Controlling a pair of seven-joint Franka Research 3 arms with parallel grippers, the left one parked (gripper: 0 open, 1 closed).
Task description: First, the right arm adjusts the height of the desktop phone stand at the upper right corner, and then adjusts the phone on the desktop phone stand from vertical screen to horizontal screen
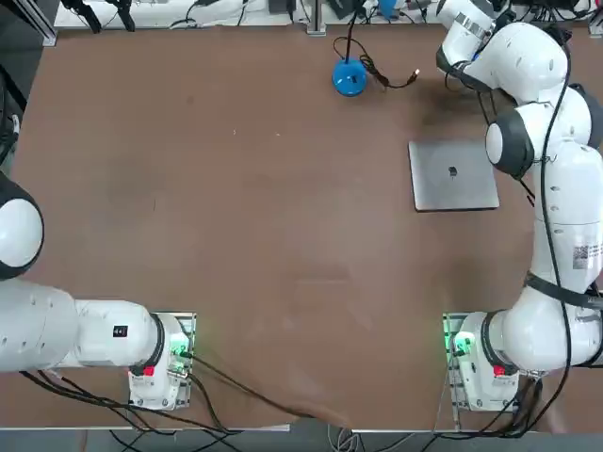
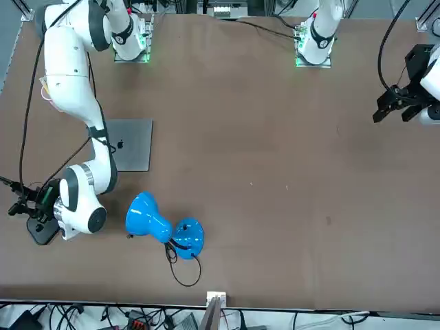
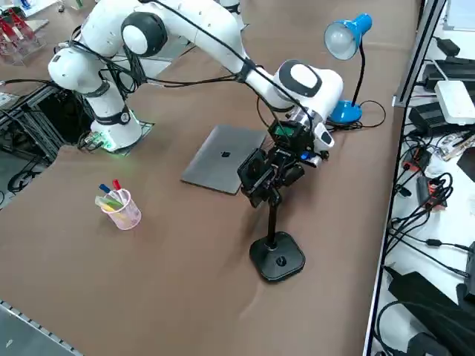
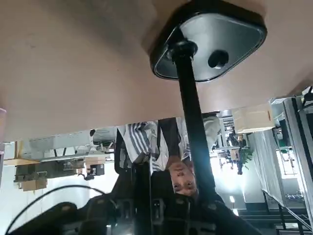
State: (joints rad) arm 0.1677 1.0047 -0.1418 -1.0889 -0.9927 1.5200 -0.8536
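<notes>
The desktop phone stand (image 3: 276, 256) is right of the middle in the right side view, its rounded black base flat on the brown table (image 3: 185, 259) and its dark pole rising upright from it. From across the table, in the front view, that same base shows at the lower left, partly tucked behind the arm's black end.

The right arm (image 3: 215, 37) reaches over from the upper left of the side view, bent down so that the right gripper (image 3: 257, 190) is at the top of the pole, above the base. I'd say its two fingers are a little apart; what is pinched between them I can't tell from here, since the black parts crowd into one another. In the wrist view the pole runs right beside the fingers, and the base lies beyond them on the tabletop.

A closed grey laptop (image 3: 225, 157) lies near the stand, toward the upper middle of the side view. The blue lamp (image 3: 346, 111) stands at the upper right there, and a pinkish cup (image 3: 126, 213) of pens sits at the left. A person in a striped top (image 4: 139, 142) shows past the fingers in the wrist view, clear of the table.
</notes>
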